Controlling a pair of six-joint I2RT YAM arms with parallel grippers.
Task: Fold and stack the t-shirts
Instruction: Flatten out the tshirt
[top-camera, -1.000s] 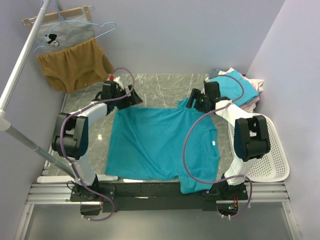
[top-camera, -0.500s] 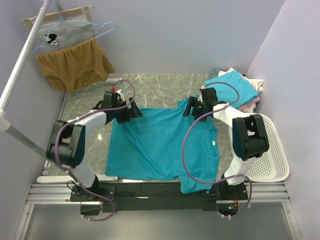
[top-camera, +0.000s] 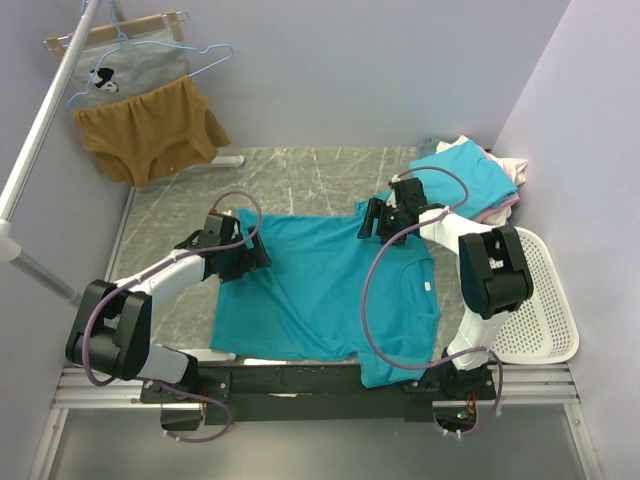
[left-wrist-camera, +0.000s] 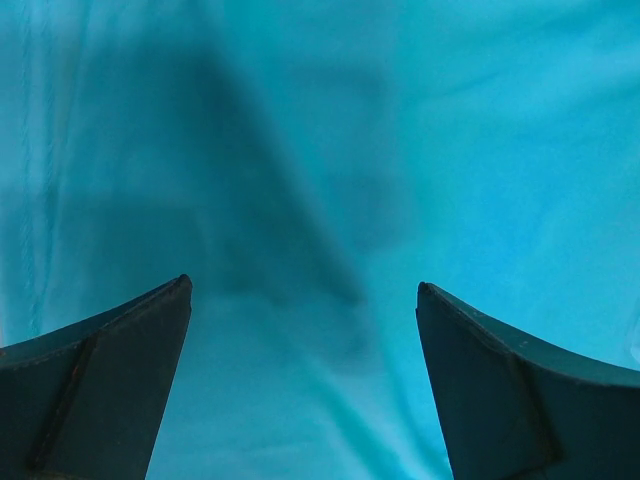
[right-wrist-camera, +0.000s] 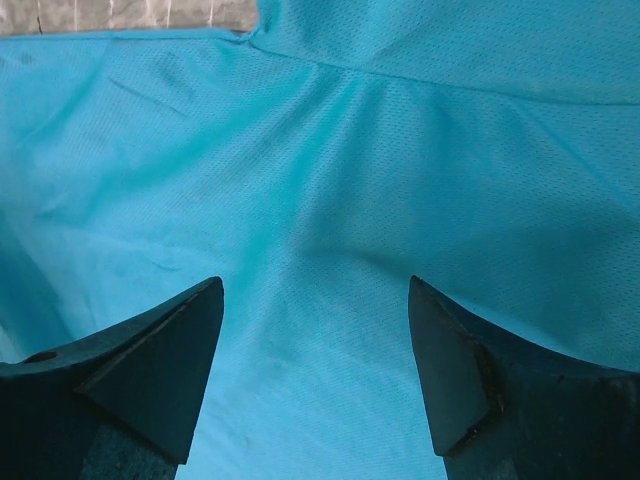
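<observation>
A teal t-shirt (top-camera: 330, 290) lies spread flat on the grey marble table (top-camera: 300, 180), collar to the right. My left gripper (top-camera: 252, 252) is open low over the shirt's left edge; the left wrist view shows only teal cloth (left-wrist-camera: 320, 150) between its spread fingers (left-wrist-camera: 110, 370). My right gripper (top-camera: 368, 222) is open over the shirt's far right sleeve area; the right wrist view shows teal cloth (right-wrist-camera: 320, 200) between its fingers (right-wrist-camera: 150, 370). A lighter turquoise t-shirt (top-camera: 470, 175) tops a pile with pink and white shirts at the back right.
A white perforated basket (top-camera: 545, 310) stands at the right. A mustard-brown garment (top-camera: 150, 130) and a grey printed garment (top-camera: 125, 70) hang on a rail at the back left. A grey pole (top-camera: 40, 130) slants down the left side.
Both grippers have moved from the shirt's far edge toward me. The left one now sits over the shirt's left edge, the right one over the sleeve. The shirt has not moved.
</observation>
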